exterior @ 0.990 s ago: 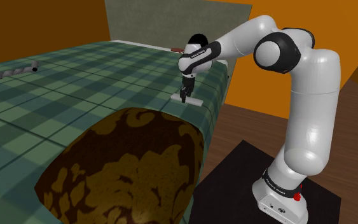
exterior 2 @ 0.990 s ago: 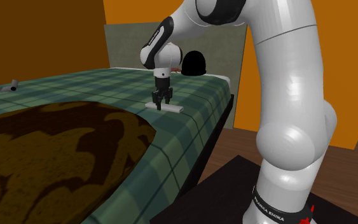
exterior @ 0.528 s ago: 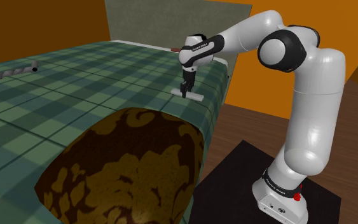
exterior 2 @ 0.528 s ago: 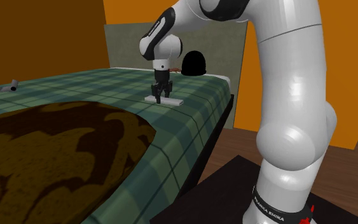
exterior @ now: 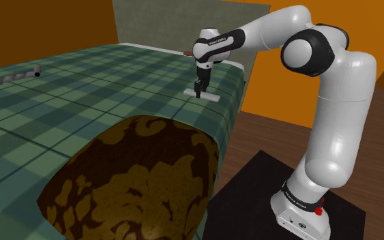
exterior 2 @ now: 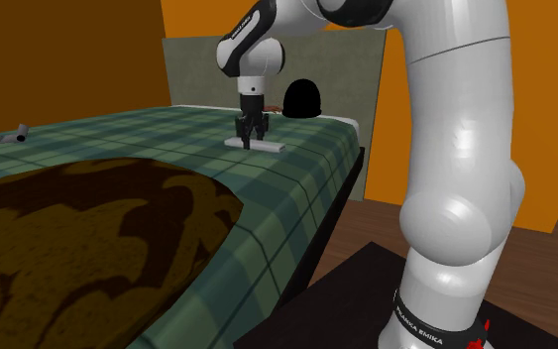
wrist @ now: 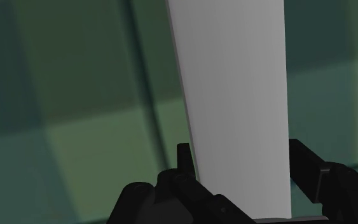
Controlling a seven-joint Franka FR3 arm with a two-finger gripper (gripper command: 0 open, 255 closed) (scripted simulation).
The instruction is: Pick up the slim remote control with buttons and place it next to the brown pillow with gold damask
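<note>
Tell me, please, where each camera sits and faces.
Shoulder view: beside the black stand, facing over the green plaid bed and brown gold-damask pillow; whole white arm shows.
Second exterior view: lower, close beside the looming arm, facing likewise.
Wrist view: on the hand, looking at the slim white remote in the black gripper.
Shared: remote, gripper.
</note>
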